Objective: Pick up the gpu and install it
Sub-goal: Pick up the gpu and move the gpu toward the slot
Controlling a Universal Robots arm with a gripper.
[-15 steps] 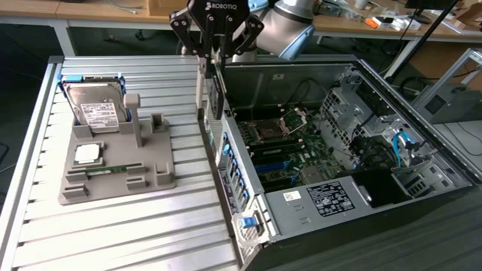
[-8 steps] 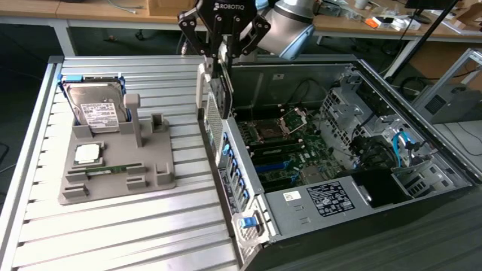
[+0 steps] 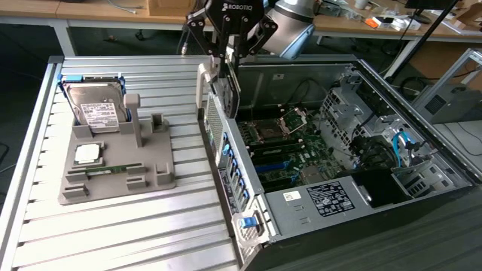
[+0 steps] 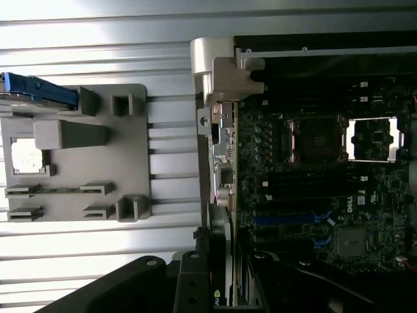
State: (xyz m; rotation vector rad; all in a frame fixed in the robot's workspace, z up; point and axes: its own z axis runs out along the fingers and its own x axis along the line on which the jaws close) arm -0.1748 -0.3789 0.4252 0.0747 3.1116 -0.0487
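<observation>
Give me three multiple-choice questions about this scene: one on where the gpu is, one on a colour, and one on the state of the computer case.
1. Where is the gpu?
A) held in the tool over the computer case's wall
B) lying flat inside the case
C) out of the tool, beside the case

2. What colour is the frame around the hard drive?
A) red
B) yellow
C) blue

3. The computer case is:
A) closed
B) open, with the motherboard exposed
C) covered by a cloth

Answers:
1 A, the tool grips the card upright above the case wall.
2 C, blue rails flank the drive.
3 B, the motherboard lies in plain sight.
</observation>
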